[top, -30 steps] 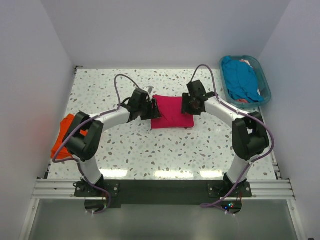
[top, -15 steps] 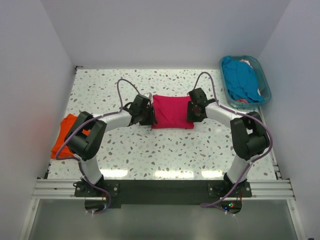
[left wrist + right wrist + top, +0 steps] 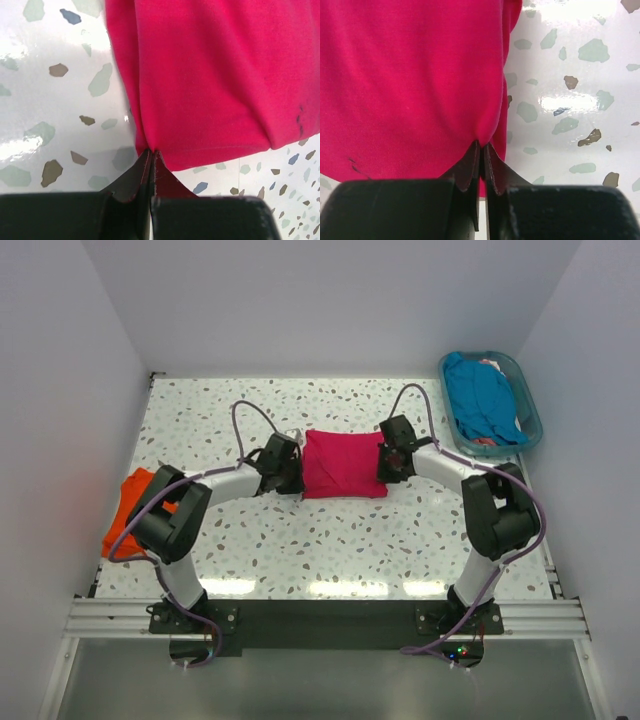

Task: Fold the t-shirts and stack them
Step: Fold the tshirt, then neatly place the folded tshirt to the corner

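A folded hot pink t-shirt (image 3: 344,463) lies flat at the middle of the speckled table (image 3: 300,540). My left gripper (image 3: 297,468) is shut on its left edge; in the left wrist view the fingertips (image 3: 151,152) pinch the pink cloth (image 3: 215,75). My right gripper (image 3: 384,462) is shut on the shirt's right edge, and the right wrist view shows its tips (image 3: 482,145) pinching the fabric (image 3: 410,75). An orange t-shirt (image 3: 128,510) lies at the table's left edge. A teal blue t-shirt (image 3: 482,395) fills the basket, with a bit of salmon-red cloth (image 3: 484,441) under it.
The teal plastic basket (image 3: 530,410) stands at the back right corner of the table. White walls close in the table on the left, back and right. Both arms arch over the middle, with cables looping above them.
Both grippers have come down onto the pink shirt's side edges and shut on the cloth. The shirt still lies about as wide and flat between them as before.
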Motion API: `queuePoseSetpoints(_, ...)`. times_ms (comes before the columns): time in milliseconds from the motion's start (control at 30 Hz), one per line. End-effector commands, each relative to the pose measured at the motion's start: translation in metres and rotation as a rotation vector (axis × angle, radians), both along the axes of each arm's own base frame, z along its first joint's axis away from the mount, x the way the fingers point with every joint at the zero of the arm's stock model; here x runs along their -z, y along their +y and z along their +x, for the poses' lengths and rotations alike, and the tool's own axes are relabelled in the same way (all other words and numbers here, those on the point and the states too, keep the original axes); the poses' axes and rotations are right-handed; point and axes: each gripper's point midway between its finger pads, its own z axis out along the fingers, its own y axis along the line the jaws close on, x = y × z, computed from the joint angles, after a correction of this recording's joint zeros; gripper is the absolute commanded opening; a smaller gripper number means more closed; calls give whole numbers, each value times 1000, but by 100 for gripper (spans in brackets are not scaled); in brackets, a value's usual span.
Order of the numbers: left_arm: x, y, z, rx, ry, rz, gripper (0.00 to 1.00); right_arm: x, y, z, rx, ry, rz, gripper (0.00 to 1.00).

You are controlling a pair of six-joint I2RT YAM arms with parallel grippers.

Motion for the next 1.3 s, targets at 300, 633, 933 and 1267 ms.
queuePoseSetpoints(300,-26,24,-13,-60,-61,-14,0,-20,-35,10,67,-57,-19,0)
queuePoseSetpoints(633,-20,19,-39,5,-40,-87,10,-15,-24,2,28,-51,24,28)
queuePoseSetpoints(933,-96,26,-10,-32,-162,-171,66,-69,-23,15,33,-158,29,49)
queuePoseSetpoints(1267,-56,12,41,29,-42,-239,85,-57,33,49,-83,-135,63,41)
